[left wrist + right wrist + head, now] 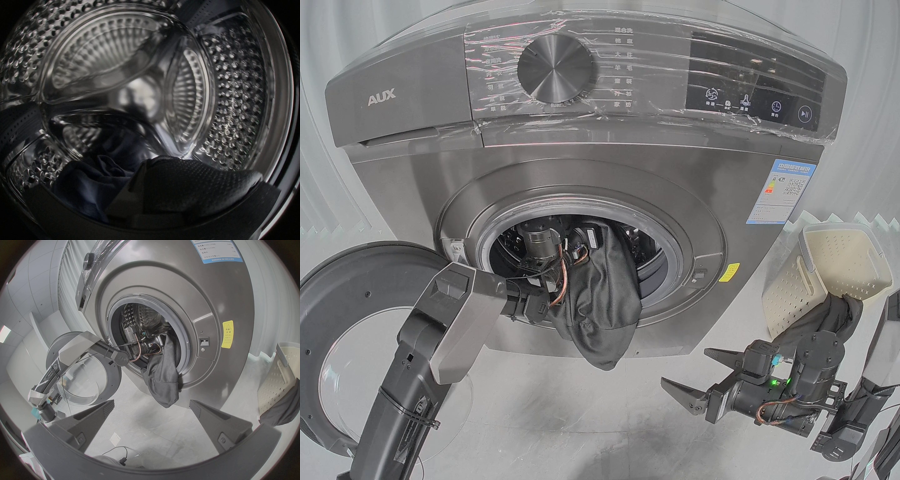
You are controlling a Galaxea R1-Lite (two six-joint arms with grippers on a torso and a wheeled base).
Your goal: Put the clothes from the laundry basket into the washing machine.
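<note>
The head camera looks forward and down from close above at the front of the washing machine [412, 169], with its open door [350, 294] on the robot's left and the laundry basket [844, 256] on its right. The left wrist camera sits in the mouth of the drum [237, 93], facing the back wall from very near. The right wrist camera looks from lower and farther off, between the spread fingers of the right gripper [150, 404], at the same front. These two outer views share the door, the basket and the dark garment [600, 300] over the rim.
</note>
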